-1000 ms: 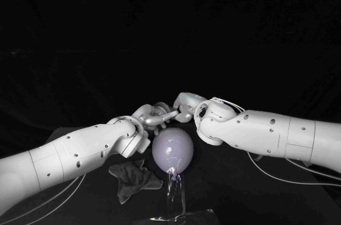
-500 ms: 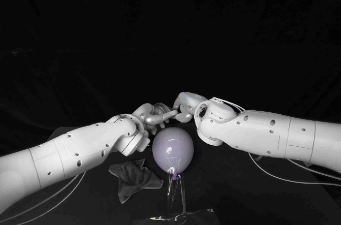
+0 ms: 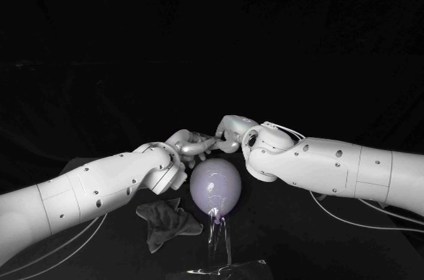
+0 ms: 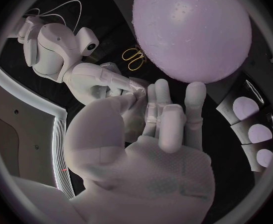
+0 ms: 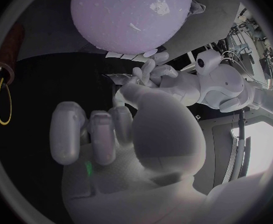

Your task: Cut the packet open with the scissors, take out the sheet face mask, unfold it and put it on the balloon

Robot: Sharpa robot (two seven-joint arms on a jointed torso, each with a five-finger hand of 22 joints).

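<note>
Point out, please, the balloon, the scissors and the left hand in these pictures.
balloon [image 3: 216, 183]: head view, middle of its pale body.
scissors [image 4: 134, 56]: left wrist view, the yellow handle loops.
left hand [image 3: 190, 145]: head view, middle of the hand.

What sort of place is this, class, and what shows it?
Probably a robotics lab bench: a white robot's left hand and right hand meet close to a pale purple rubber balloon standing on a black table.
</note>
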